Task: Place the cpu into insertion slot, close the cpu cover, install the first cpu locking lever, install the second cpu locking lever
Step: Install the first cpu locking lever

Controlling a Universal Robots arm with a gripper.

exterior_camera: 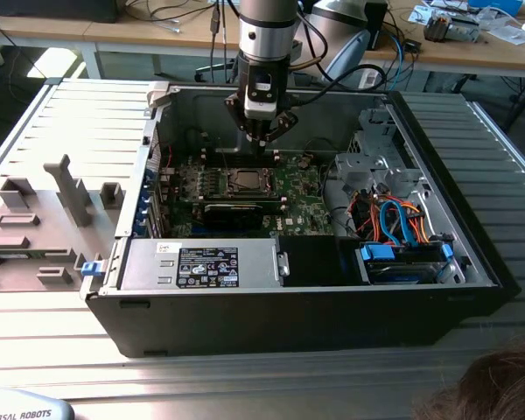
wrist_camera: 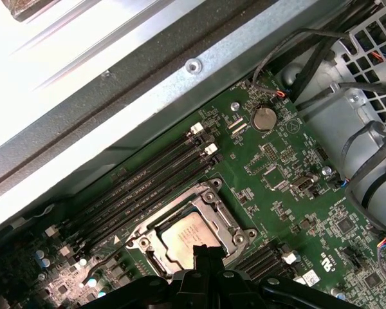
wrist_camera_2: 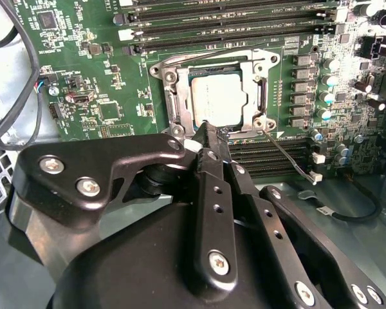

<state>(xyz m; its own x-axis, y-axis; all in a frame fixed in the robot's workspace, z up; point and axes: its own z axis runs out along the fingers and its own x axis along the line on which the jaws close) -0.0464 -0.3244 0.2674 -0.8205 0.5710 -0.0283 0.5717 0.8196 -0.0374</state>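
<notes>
Now the tool (wrist_camera_2: 208, 133), pinched together and empty, hangs at the edge of the cpu cover (wrist_camera_2: 260, 96).

Silver-and-black cylindrical robot arm (exterior_camera: 267, 35) comes down near-vertical at the top centre of the exterior view. Beneath it sits a white-faced wrist block (exterior_camera: 261, 96), then the black metal linkage gripper (exterior_camera: 262, 140), pointing straight down. In both wrist views its two black fingers (wrist_camera_2: 215, 193) lie pressed flush together, tapering to one narrow tip. The outer link arms (wrist_camera_2: 103, 170) splay back on either side.
</notes>
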